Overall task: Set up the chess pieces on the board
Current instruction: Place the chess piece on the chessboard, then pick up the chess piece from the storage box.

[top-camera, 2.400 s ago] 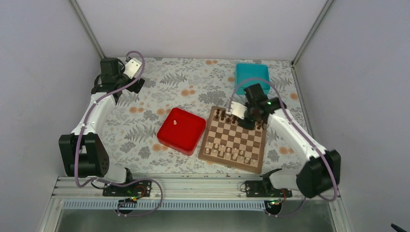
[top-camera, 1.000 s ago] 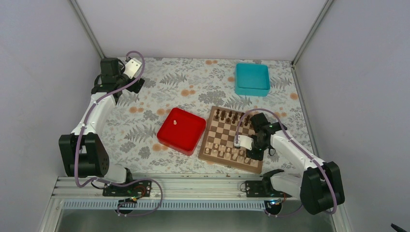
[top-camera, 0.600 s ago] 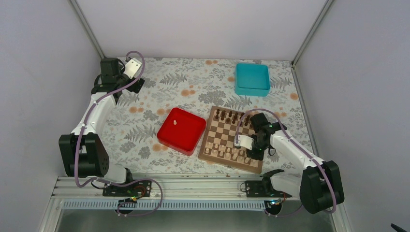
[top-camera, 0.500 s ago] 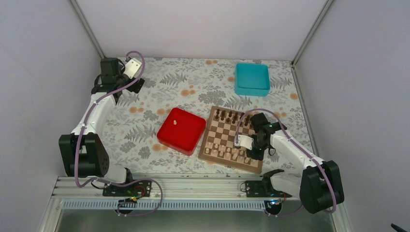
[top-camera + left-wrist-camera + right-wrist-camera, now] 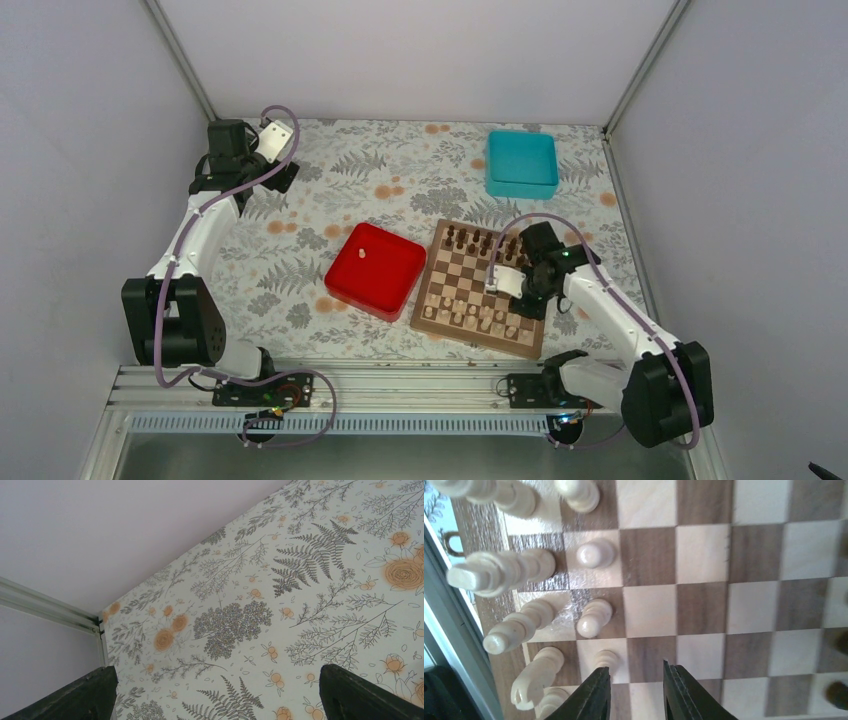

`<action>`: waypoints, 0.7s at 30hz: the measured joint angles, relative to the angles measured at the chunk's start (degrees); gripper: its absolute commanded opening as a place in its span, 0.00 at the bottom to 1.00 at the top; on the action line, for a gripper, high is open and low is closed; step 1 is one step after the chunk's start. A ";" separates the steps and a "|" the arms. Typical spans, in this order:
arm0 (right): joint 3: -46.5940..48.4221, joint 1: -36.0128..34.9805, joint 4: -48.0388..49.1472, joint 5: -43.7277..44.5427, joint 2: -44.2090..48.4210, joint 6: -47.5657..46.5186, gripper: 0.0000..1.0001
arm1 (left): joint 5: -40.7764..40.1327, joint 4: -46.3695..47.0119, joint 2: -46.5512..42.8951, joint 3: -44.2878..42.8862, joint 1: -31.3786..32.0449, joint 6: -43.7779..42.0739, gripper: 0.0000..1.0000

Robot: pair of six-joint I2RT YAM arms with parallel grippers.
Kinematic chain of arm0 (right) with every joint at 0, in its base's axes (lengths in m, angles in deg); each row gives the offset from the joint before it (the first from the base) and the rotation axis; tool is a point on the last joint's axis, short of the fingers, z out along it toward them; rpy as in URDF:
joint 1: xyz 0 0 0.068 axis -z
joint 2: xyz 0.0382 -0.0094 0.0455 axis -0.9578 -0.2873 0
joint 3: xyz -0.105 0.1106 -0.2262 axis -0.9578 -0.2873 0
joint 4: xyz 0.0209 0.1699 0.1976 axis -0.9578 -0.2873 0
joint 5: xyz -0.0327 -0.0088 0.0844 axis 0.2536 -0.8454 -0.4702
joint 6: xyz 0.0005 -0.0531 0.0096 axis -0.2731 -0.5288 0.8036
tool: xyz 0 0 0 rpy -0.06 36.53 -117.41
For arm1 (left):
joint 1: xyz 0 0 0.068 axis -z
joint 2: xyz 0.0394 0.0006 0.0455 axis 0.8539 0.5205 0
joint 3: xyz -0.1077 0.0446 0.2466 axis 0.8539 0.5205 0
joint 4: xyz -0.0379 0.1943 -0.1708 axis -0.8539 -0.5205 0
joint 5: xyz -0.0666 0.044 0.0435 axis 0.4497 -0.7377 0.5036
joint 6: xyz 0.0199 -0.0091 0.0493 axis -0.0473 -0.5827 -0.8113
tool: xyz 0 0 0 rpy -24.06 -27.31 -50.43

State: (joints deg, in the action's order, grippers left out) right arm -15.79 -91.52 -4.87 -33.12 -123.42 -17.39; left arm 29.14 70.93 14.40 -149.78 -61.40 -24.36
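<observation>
The right pincer (image 5: 636, 672) has drawn back from the near right corner of the board (image 5: 462, 285) and now hangs over its right side, farther from the near edge; its fingers (image 5: 593, 697) stand a narrow gap apart with nothing between them, only bare squares showing in the gap; the chess pieces (image 5: 594, 555) stand in the two rows along the board's near edge, the pawns on their squares in the wrist view and taller pieces behind them toward the border; one more pale piece (image 5: 361, 253) lies on the red tray (image 5: 385, 285) just left of the board; dark pieces (image 5: 480, 242) line the board's far row; a teal box (image 5: 521, 163) sits beyond the board's far side, well apart from it; the left pincer (image 5: 216, 680) is well away from the board to its far left, spread wide over the flowered table (image 5: 400, 170), holding nothing.
</observation>
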 measured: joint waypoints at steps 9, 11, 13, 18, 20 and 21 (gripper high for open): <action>8.33 0.00 -3.87 0.57 0.74 0.00 0.33 | 0.13 0.00 0.00 0.00 0.00 -0.02 1.00; 10.88 0.00 -4.70 0.96 0.66 -0.02 0.39 | 0.68 -0.07 0.00 0.00 0.00 -0.11 1.00; 13.22 0.00 -4.57 1.68 0.50 -0.04 0.48 | 1.29 -0.79 0.02 -0.22 0.42 -0.42 1.00; 17.59 0.04 -1.11 3.93 -2.89 1.33 0.99 | 0.11 -3.67 1.33 -2.29 6.40 -4.20 0.97; 19.23 0.15 1.33 4.52 -5.27 2.58 1.00 | -1.07 -6.78 3.26 -4.42 10.93 -6.95 0.94; 19.85 0.31 2.89 4.52 -6.16 3.04 1.00 | -2.01 -8.63 4.72 -5.55 13.51 -8.85 0.94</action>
State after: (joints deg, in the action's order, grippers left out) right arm 4.05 -91.22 -1.99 -28.59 -129.58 -14.35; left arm 27.13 62.30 19.12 -155.33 -47.89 -33.21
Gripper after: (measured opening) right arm 0.967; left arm 0.958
